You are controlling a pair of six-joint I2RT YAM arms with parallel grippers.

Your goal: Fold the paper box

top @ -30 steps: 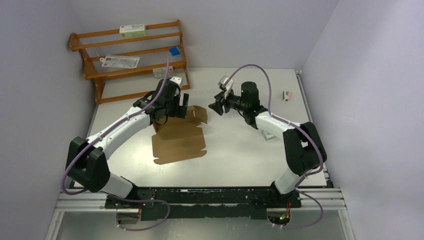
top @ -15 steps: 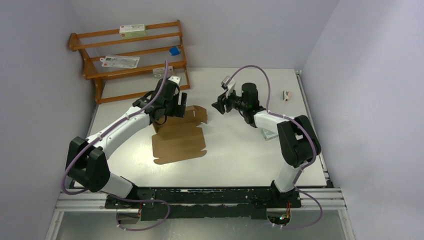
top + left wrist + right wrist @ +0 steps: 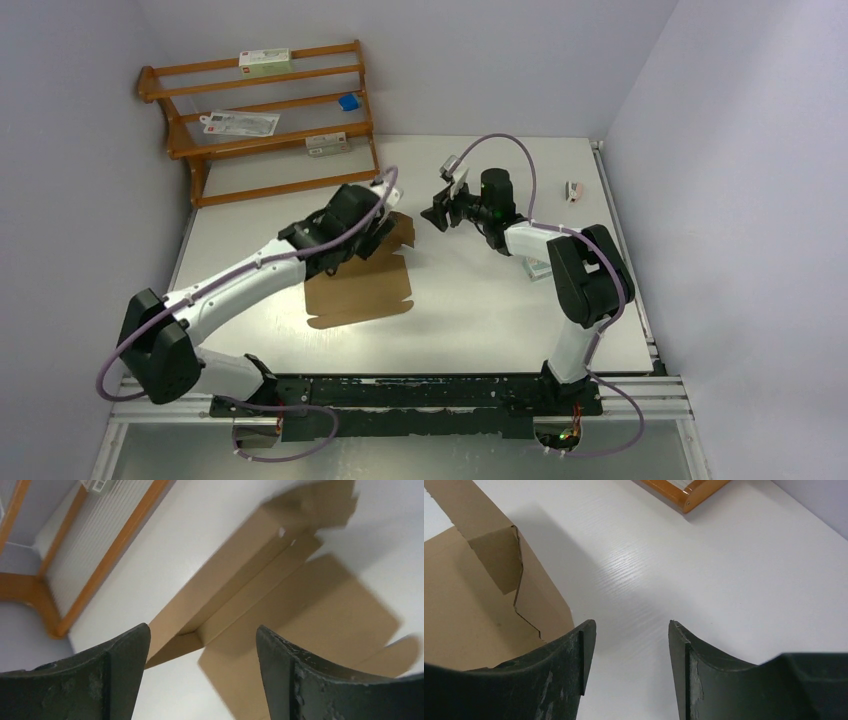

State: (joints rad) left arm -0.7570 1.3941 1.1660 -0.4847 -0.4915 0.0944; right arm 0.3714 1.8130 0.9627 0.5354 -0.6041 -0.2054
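Observation:
The paper box [image 3: 358, 278] is a brown cardboard sheet lying mid-table, its far wall folded upright with a flap at the right end. My left gripper [image 3: 375, 232] hovers over that raised far wall, jaws open and empty; its wrist view shows the wall and the flat panel [image 3: 280, 595] between the fingers. My right gripper [image 3: 436, 214] is open and empty, a little right of the box's raised right flap and apart from it. The flap's torn edge [image 3: 519, 587] shows at the left of the right wrist view.
A wooden rack [image 3: 265, 120] stands at the back left with white cartons and a blue item on its shelves. A small object [image 3: 574, 189] lies at the far right. A pale carton [image 3: 540, 268] sits under the right arm.
My left arm has moved slightly right and higher, keeping its gripper over the box's raised far wall. The right gripper has moved lower.

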